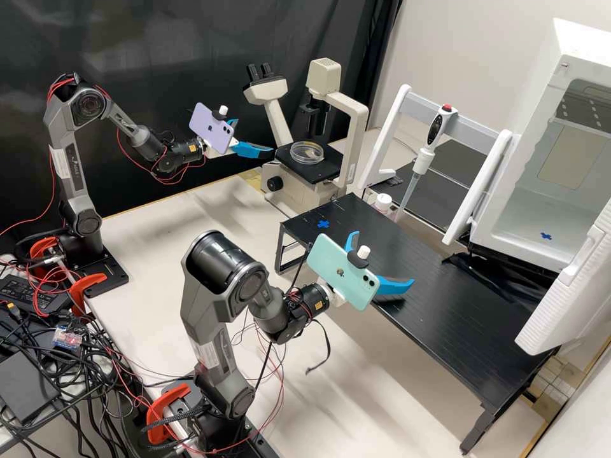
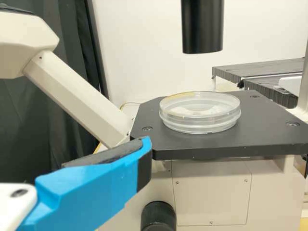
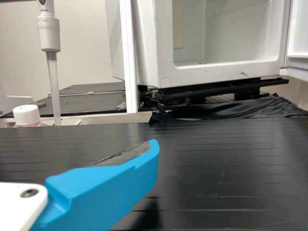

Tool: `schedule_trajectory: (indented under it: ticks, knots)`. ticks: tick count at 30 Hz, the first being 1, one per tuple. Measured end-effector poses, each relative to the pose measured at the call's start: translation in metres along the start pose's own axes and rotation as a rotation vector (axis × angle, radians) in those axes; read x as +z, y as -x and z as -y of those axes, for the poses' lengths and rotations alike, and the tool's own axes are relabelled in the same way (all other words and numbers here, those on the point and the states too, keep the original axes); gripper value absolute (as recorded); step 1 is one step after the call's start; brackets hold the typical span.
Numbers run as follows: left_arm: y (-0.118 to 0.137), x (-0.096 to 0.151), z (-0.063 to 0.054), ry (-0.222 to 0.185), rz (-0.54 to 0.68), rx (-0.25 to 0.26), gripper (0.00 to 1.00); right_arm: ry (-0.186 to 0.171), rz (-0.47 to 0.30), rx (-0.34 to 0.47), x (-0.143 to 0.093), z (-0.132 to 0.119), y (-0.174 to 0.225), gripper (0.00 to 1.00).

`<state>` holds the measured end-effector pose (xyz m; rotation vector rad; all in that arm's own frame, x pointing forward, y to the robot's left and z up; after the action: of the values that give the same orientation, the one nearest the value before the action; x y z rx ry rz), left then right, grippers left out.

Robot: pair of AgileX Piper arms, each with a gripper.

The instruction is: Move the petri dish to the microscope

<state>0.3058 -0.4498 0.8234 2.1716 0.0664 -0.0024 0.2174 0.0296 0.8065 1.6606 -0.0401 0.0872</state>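
Left arm point(image 1: 67, 166): dark grey, red cables point(image 1: 58, 84)
Right arm point(image 1: 223, 356): dark grey, orange label point(image 1: 319, 304)
Left gripper point(image 1: 254, 137): white, bright blue fingers point(image 2: 86, 192)
Right gripper point(image 1: 383, 257): matching, dark screw point(image 3: 29, 193)

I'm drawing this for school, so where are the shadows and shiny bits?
High view: soft grey shadows on the pale tabletop, faint shine on the black curtain. Left wrist view: bright glints along the petri dish. Right wrist view: a dark shadow on the black platform near the right gripper's blue finger, and pale shine.
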Motion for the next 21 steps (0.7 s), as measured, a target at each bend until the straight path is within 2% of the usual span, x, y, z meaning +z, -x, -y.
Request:
schedule_trajectory:
  ticks: [21]
  knots:
    - [0.0000, 0.0000, 0.0000, 0.000, 0.000, 0.000, 1.00, -0.008, 0.010, -0.011, -0.0010, 0.0061, -0.0035, 1.00]
